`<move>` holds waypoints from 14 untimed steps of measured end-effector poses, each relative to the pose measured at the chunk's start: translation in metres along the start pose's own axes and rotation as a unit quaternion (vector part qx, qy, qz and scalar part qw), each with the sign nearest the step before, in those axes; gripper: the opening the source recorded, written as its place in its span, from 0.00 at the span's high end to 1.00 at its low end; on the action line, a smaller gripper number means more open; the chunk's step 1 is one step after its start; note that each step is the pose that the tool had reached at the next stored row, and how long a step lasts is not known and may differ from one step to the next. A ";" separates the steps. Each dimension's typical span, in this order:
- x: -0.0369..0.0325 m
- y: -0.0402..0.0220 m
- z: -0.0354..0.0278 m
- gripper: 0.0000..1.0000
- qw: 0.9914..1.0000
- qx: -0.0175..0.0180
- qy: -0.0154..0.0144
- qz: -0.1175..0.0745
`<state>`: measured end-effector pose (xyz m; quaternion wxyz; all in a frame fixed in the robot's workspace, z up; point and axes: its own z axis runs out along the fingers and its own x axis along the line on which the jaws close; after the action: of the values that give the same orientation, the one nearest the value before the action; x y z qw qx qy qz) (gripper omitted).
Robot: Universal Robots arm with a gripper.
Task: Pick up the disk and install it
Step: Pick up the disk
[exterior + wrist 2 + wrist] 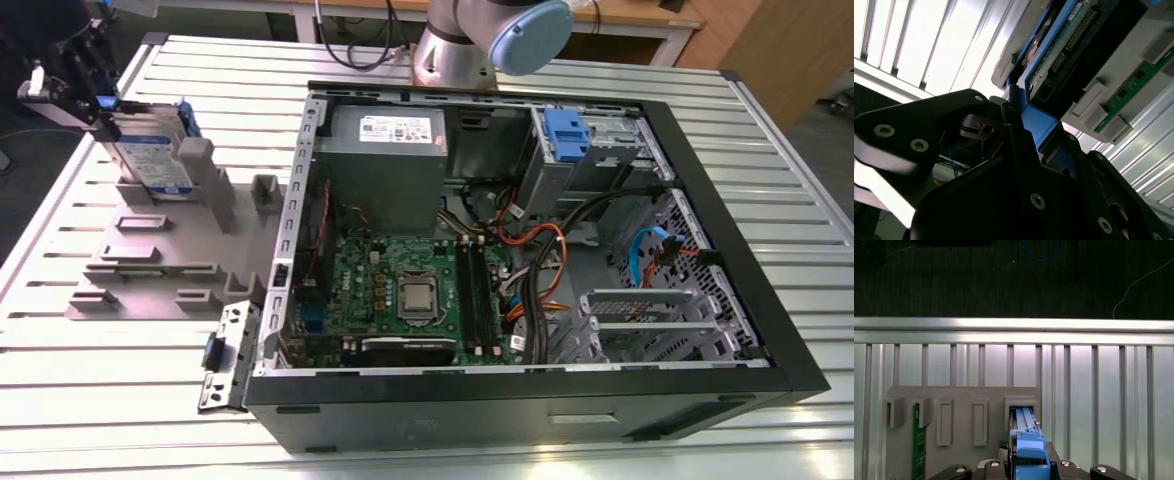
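On the gripper [1036,127], the fingers [1015,131] clamp the blue rail of the disk [1061,45], which stands upright in an end slot of the grey holder [147,270] (exterior view's left, right beside the open computer case [747,330]). The first wrist view adds a green board [918,450] slotted further along the holder. Ribbed table [747,150] lies beyond the holder's edge.

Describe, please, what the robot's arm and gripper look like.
The arm is a silver-grey metal tube with a round, pale blue joint cap. In both wrist views the gripper is matte black and chunky, built from angular plates dotted with small silver screw heads.
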<state>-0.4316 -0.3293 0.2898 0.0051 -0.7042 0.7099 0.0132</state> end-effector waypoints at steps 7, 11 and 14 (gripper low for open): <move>-0.0002 0.0001 -0.0076 0.64 1.000 0.000 0.000 0.000; -0.0003 0.0002 -0.0119 0.64 1.000 0.000 0.000 0.000; -0.0004 0.0002 -0.0140 0.64 1.000 0.000 0.000 0.000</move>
<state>-0.4316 -0.3294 0.3038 0.0051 -0.7042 0.7099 0.0132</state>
